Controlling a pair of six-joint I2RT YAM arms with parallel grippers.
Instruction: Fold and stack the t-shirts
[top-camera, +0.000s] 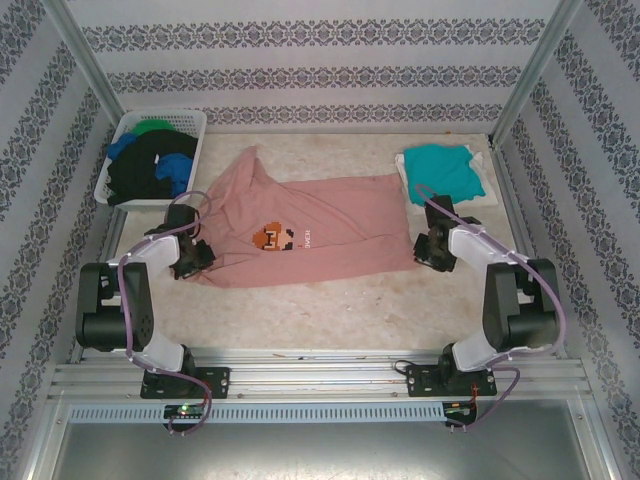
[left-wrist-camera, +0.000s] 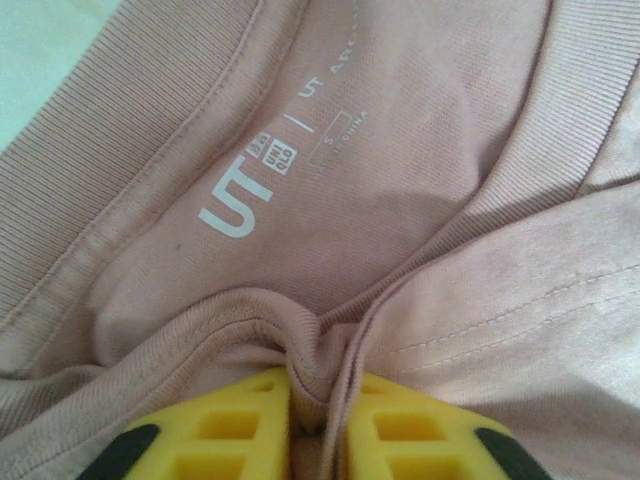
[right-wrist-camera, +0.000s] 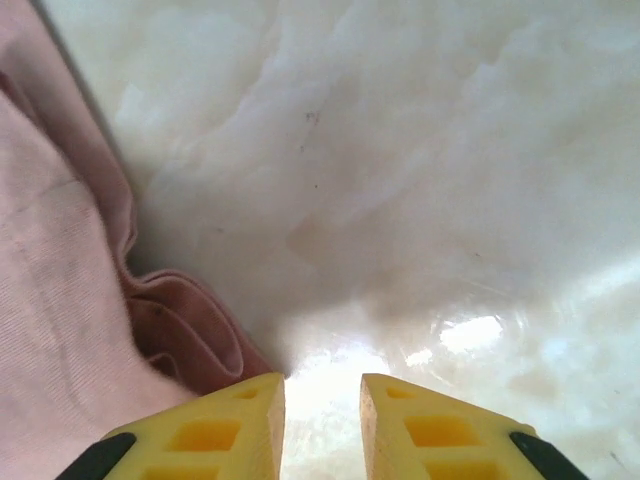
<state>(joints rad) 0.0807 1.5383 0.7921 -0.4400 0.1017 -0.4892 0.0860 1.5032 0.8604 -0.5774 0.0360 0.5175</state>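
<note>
The salmon-pink t-shirt (top-camera: 300, 240) with a brown pixel-art print lies spread across the middle of the table. My left gripper (top-camera: 192, 258) is at its left end. In the left wrist view that gripper (left-wrist-camera: 322, 425) is shut on a bunched fold of the pink collar (left-wrist-camera: 300, 340), just below the printed neck label. My right gripper (top-camera: 432, 252) is at the shirt's right lower corner. There its yellow fingers (right-wrist-camera: 235, 425) stand apart over bare table, with the pink hem (right-wrist-camera: 190, 330) just left of the left finger. A folded teal t-shirt (top-camera: 443, 170) lies at the back right.
A white slotted basket (top-camera: 165, 114) at the back left holds a black t-shirt (top-camera: 145, 170), a blue one (top-camera: 178, 168) and a green one (top-camera: 152, 127). Patterned walls close in the table on three sides. Bare tabletop (top-camera: 330, 310) runs along the front.
</note>
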